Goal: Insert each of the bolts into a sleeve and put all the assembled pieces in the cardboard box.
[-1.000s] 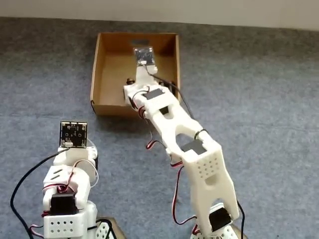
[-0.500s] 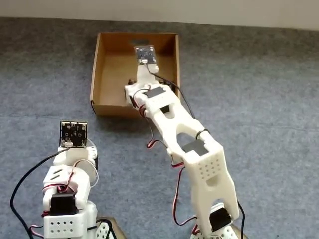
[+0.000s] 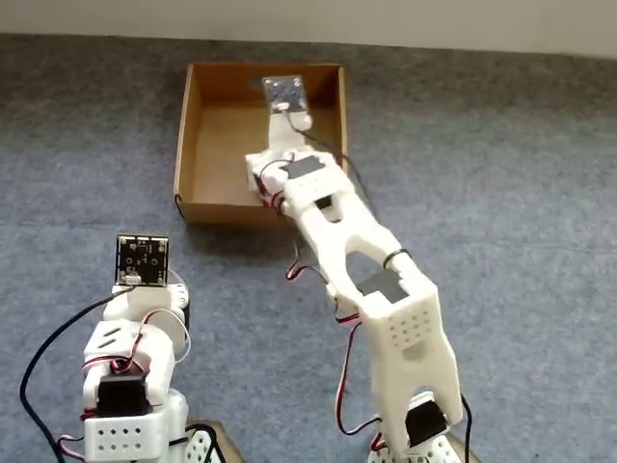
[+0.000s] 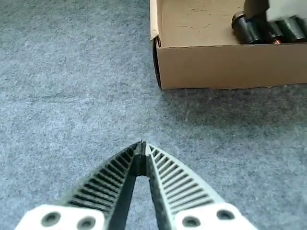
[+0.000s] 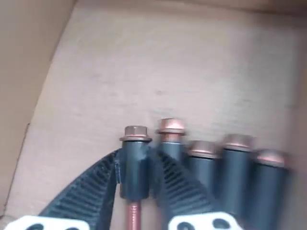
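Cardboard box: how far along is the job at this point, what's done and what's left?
Done: four assembled pieces lie in a row on the floor of the cardboard box. Under way: the right pincer is closing on a fifth piece, bolt through its sleeve, beside that row. The left pincer is shut and empty over the carpet. Left: release the fifth piece.

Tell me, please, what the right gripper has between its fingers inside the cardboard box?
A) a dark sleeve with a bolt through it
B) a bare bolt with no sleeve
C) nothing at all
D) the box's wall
A: the right gripper is closing on a dark sleeve, with the copper head of the bolt at one end and its shank at the other.
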You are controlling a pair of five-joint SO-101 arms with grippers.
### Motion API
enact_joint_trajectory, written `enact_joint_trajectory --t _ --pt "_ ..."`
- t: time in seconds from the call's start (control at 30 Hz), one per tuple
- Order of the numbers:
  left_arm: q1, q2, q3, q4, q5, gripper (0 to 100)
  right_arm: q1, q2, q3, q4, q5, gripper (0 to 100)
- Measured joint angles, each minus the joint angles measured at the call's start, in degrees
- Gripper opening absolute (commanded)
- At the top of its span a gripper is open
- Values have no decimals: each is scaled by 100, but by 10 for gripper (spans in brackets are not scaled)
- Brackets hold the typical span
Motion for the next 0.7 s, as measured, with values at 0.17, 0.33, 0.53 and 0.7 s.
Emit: enact_joint_trajectory --t 0.17,0.33,0.53,0.7 --pt "0 0 0 0 0 11 290 -1143 -9 1125 0 5" --pt "0 0 0 0 0 11 571 -2154 -9 2338 0 5" --pt "0 0 0 0 0 8 642 -3402 431 2989 0 5" --pt "-44 0 0 44 0 8 642 -5108 2277 2400 0 5"
